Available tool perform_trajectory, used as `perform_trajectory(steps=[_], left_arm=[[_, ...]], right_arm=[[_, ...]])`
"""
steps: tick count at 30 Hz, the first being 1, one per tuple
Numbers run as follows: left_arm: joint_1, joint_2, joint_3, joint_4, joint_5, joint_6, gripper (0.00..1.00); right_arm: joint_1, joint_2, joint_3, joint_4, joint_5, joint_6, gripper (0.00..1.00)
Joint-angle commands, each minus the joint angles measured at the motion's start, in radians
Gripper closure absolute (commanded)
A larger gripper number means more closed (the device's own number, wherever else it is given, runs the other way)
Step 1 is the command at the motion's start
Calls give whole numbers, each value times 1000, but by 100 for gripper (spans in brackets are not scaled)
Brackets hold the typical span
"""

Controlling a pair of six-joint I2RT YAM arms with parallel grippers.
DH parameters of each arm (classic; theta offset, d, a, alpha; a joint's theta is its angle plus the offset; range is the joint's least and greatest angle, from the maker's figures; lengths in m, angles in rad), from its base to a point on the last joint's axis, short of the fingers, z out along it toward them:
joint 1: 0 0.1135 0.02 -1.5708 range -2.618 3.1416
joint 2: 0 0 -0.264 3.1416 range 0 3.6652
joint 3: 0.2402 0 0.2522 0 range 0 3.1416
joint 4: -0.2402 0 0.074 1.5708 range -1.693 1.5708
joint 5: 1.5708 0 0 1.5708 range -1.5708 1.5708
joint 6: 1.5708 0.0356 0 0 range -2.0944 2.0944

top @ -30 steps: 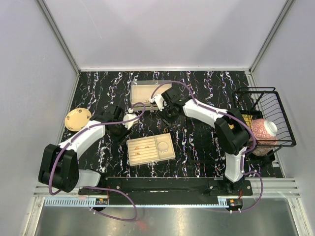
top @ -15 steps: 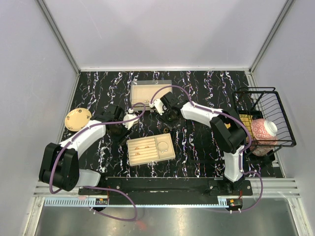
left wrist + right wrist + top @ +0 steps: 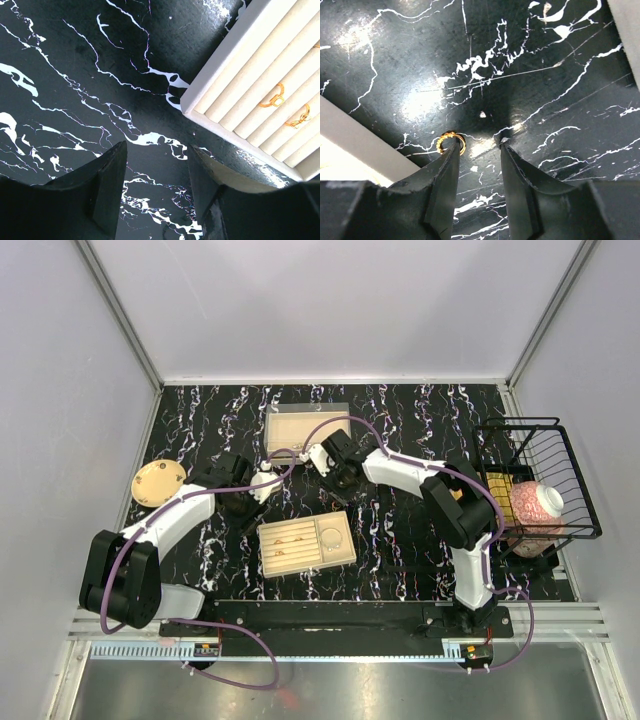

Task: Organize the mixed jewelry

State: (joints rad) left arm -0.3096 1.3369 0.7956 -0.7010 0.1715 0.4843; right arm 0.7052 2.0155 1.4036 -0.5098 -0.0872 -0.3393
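In the right wrist view a small gold ring (image 3: 451,143) lies on the black marbled table, touching the tip of the left finger (image 3: 445,170). My right gripper (image 3: 479,142) is open with its tips down at the table, and the ring sits just outside the gap. In the top view the right gripper (image 3: 339,475) is between the two beige trays. My left gripper (image 3: 157,150) is open and empty, beside the corner of the near tray (image 3: 210,95). That tray's ridged slots hold three gold rings (image 3: 272,96). In the top view the left gripper (image 3: 247,498) is left of that tray (image 3: 340,540).
A second beige tray (image 3: 305,426) lies at the back centre. A round tan disc (image 3: 158,483) lies at the left. A black wire basket (image 3: 540,455) at the right holds a pink-and-white bowl (image 3: 537,505). A pale tray edge (image 3: 350,145) shows beside the ring.
My right gripper has moved down to the table by the ring. The left arm has not moved.
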Motion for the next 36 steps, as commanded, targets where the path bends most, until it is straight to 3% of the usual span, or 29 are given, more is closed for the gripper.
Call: perform_trajectory(steps=[1, 13, 36], left_arm=[[6, -8, 13, 29, -15, -1, 46], [7, -4, 11, 32, -15, -4, 46], [7, -19, 7, 31, -23, -1, 46]], right_arm=[[20, 9, 41, 14, 17, 5, 55], [23, 15, 51, 4, 20, 5, 56], [27, 40, 49, 31, 227, 45, 64]])
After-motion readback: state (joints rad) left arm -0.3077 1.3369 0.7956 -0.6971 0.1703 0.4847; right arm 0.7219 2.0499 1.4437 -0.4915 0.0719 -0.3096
